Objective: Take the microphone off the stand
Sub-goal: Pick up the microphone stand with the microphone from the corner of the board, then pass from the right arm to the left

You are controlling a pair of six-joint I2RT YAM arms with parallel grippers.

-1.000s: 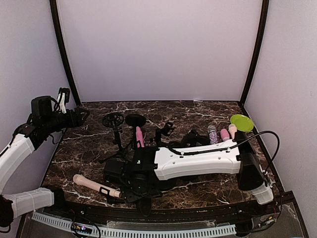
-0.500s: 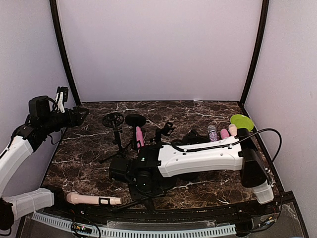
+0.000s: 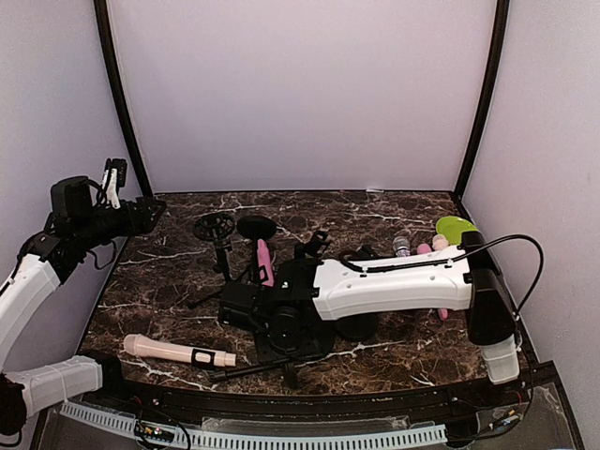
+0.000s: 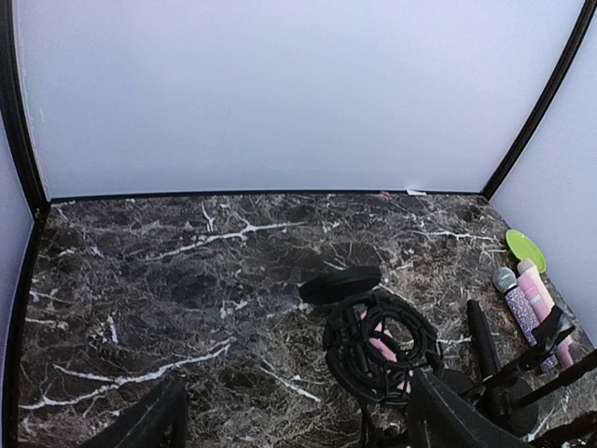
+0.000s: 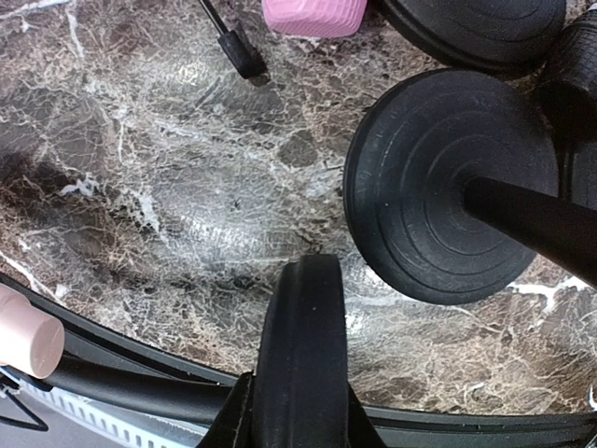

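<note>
A pale pink microphone is held up at the table's front left, with a black clip round its shaft. One end of it shows in the right wrist view. A thin black rod lies between the clip and my right gripper. My right gripper is shut on the rod, above the marble. My left gripper hangs open and empty, high at the far left.
A tripod stand carries a black shock mount and a pop filter disc; a pink microphone lies on the table by it. A round black base sits just right of my right fingers. Several microphones and a green plate lie at the far right.
My right gripper has shut and its arm has drawn back toward the right. The pink microphone with its clip moved to the front edge, then back. The left arm barely moved.
</note>
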